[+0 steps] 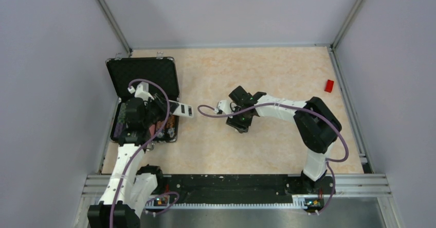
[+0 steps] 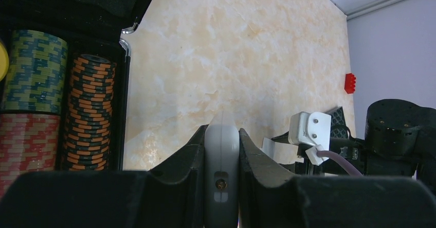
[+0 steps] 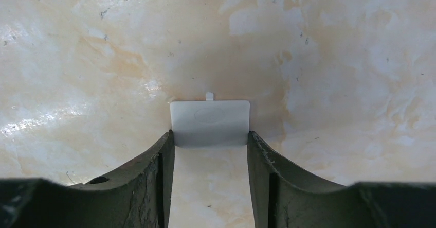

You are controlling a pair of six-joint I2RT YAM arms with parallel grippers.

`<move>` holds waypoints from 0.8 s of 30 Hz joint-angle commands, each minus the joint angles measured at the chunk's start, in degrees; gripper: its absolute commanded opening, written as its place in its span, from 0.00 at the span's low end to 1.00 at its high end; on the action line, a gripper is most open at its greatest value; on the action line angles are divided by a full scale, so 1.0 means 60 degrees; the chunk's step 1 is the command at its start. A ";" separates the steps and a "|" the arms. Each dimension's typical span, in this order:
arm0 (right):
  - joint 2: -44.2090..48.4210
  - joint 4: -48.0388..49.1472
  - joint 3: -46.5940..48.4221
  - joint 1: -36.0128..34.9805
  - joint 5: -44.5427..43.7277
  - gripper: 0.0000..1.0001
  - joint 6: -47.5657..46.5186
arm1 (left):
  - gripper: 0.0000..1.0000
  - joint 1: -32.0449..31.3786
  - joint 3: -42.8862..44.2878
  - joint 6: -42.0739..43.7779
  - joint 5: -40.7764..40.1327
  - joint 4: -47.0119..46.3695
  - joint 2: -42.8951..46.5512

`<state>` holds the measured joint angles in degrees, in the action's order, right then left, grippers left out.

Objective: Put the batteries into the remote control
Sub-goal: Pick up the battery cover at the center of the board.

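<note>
left gripper (image 2: 222,131) clamps remote control (image 2: 221,166) edge-on, 9 o'clock of table (image 1: 231,151) | chip case (image 1: 144,71) beside it | right gripper (image 3: 210,134) pinches white cover (image 3: 210,122) flat at table centre | red block (image 1: 329,85) at 2 o'clock

Smooth plastic remote control (image 2: 221,156), cover (image 3: 210,122); glossy table (image 3: 334,58).
</note>
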<state>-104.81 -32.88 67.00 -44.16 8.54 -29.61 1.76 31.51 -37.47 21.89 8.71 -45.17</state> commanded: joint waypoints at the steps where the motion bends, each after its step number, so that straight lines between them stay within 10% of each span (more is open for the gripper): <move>1: -0.0625 0.0188 -0.0210 -0.0121 -0.0214 0.42 0.0017 | 0.00 0.0064 0.0312 0.0098 0.0215 -0.0691 0.0030; 24: 0.3235 0.1857 -0.0451 -0.2193 -0.0412 0.36 0.1848 | 0.00 -0.0107 -0.1576 -0.1738 0.3469 -0.4027 0.0095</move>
<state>-90.41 -27.27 64.77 -54.04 7.25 -22.68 1.74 23.29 -44.86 38.02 -5.08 -46.61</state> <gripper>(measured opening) 0.480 0.259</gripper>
